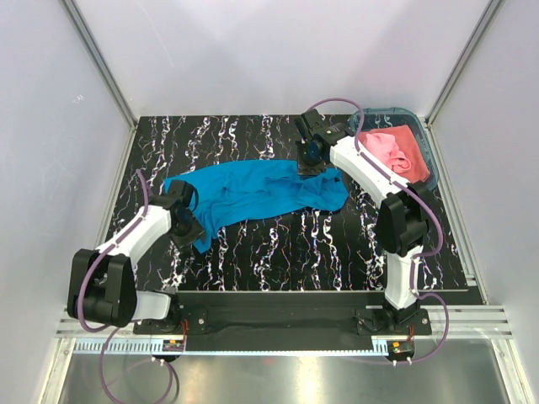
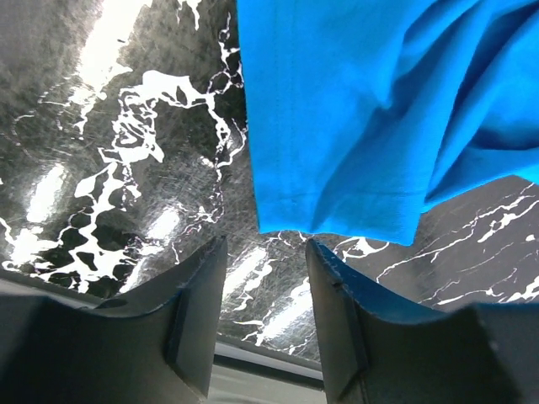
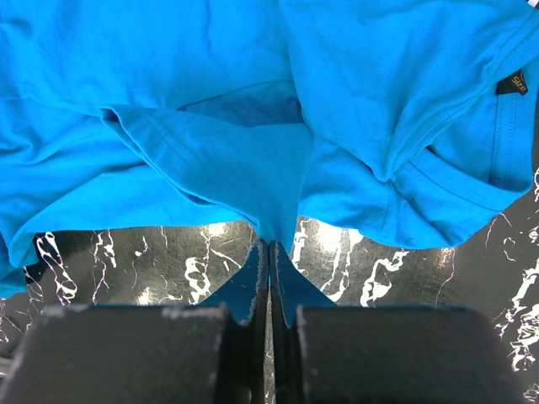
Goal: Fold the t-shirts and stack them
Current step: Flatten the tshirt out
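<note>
The turquoise-blue t-shirt lies crumpled in a long strip across the middle of the black marbled table. My right gripper is shut on a pinch of its cloth in from the far edge; the right wrist view shows the cloth pulled into the closed fingertips, with the collar label at the right. My left gripper is open and empty just short of the shirt's near left corner. The salmon pink t-shirt lies bunched in the teal basket at the back right.
White walls and metal posts enclose the table on three sides. The basket stands in the back right corner beside the right arm's forearm. Cables loop from both arms.
</note>
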Controlling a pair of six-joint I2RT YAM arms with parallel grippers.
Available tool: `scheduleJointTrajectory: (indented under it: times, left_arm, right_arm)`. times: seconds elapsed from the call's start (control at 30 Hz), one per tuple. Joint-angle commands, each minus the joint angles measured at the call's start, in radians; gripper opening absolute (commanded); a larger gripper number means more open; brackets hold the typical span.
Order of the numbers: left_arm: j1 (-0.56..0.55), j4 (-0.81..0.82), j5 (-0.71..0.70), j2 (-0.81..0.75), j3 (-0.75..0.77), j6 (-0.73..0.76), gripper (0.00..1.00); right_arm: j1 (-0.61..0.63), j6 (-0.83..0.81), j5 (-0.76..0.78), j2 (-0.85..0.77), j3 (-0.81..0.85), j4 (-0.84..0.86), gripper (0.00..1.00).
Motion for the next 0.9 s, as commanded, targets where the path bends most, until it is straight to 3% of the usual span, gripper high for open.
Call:
scheduleJointTrajectory:
  times: [0.0,0.43,0.57,0.6,0.7,0.87]
  left_arm:
    - [0.005,0.036,0.038,-0.001,-0.025,-0.017,0.47]
    - [0.005,0.117,0.054,0.126,-0.033,-0.031,0.47]
    - [0.006,0.137,0.050,0.181,-0.019,-0.009,0.30]
    - [0.006,0.139,0.050,0.195,-0.013,0.000,0.19]
    - [0.006,0.116,0.052,0.201,0.015,0.024,0.00]
    - [0.008,-0.014,-0.046,0.117,0.164,0.072,0.00]
  right_arm:
    - [0.004,-0.008,-0.010,-0.066,-0.004,0.014,0.00]
    - [0.003,-0.027,-0.022,-0.059,0.010,0.011,0.00]
    - [0.003,-0.016,-0.026,-0.059,0.021,0.008,0.00]
    - [0.003,-0.012,-0.025,-0.060,0.024,0.006,0.00]
    - [0.001,-0.007,-0.010,-0.066,0.036,0.003,0.00]
    - [-0.022,-0.002,0.066,-0.085,0.082,-0.015,0.00]
